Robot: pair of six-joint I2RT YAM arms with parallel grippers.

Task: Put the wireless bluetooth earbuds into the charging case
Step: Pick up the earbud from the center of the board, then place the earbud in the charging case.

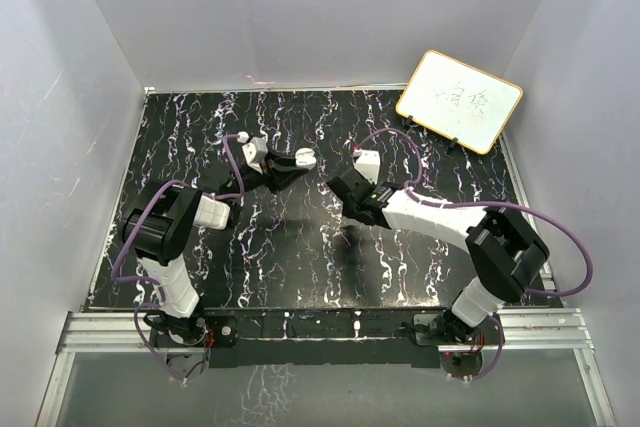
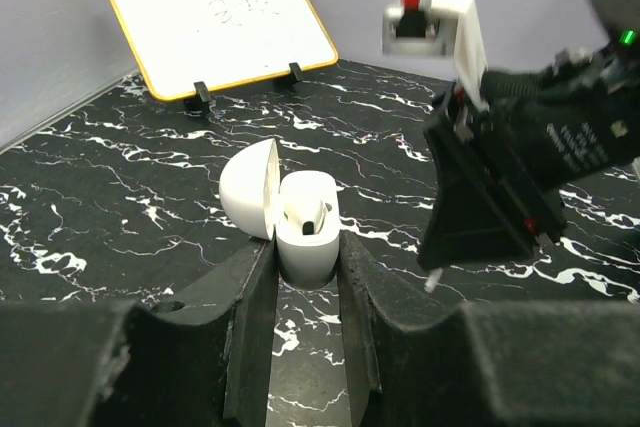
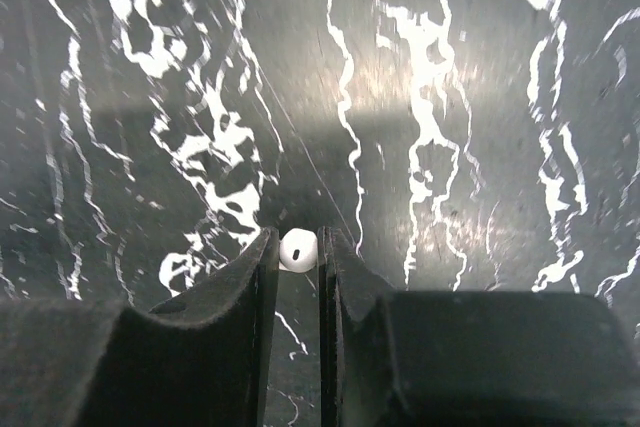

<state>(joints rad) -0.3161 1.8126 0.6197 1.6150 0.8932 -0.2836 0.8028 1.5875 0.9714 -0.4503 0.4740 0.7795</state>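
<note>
Right gripper point(image 3: 298, 243) pinches a white earbud point(image 3: 298, 251) at its very tip; that shallow hold may let it slip short of the case point(image 2: 306, 242).

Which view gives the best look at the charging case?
Left wrist: the charging case sits centre frame, lid open, gripped in the left claw. Top external shows it only as a small white blob at that claw's tip; right wrist misses it entirely.

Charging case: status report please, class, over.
Left pincer shut on open charging case. Right pincer shut on white earbud. Nothing between them.
</note>
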